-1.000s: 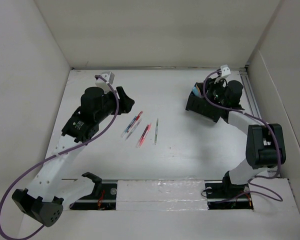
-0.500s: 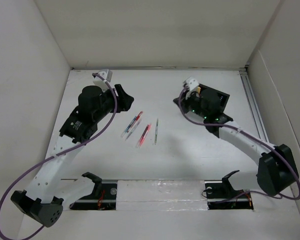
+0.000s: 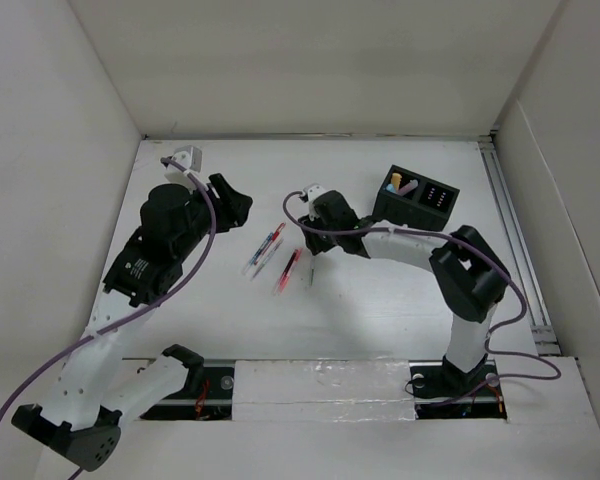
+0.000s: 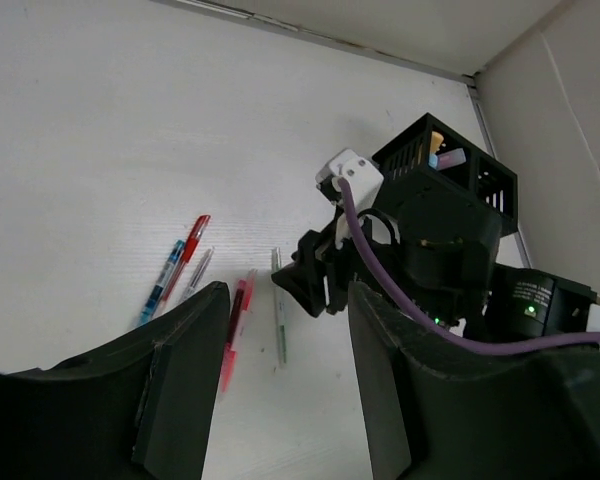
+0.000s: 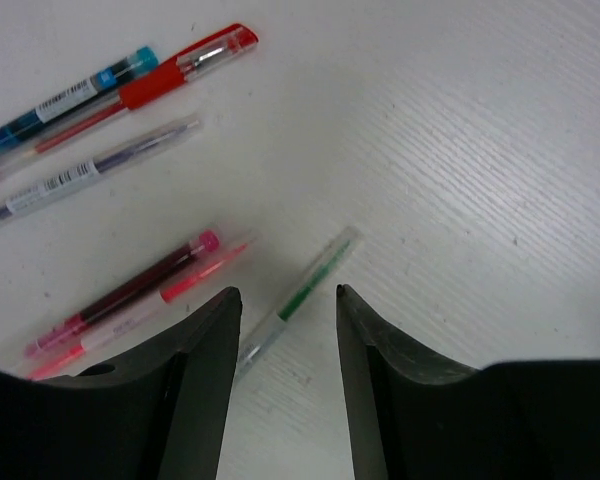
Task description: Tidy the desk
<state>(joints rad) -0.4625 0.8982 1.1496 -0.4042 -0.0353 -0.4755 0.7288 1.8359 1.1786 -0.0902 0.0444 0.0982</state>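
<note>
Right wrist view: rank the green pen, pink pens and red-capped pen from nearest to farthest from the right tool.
1. Green pen, centre, in line with the right tool's gap.
2. Pink pens, lower left.
3. Red-capped pen, upper left.

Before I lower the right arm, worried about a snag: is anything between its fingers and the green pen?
Nothing visible does. The right gripper is open over the green pen, which lies apart from the pink pens on the desk.

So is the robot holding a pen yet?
No, nothing is held. The right gripper hangs open over the green pen; the left gripper is open and empty.
</note>
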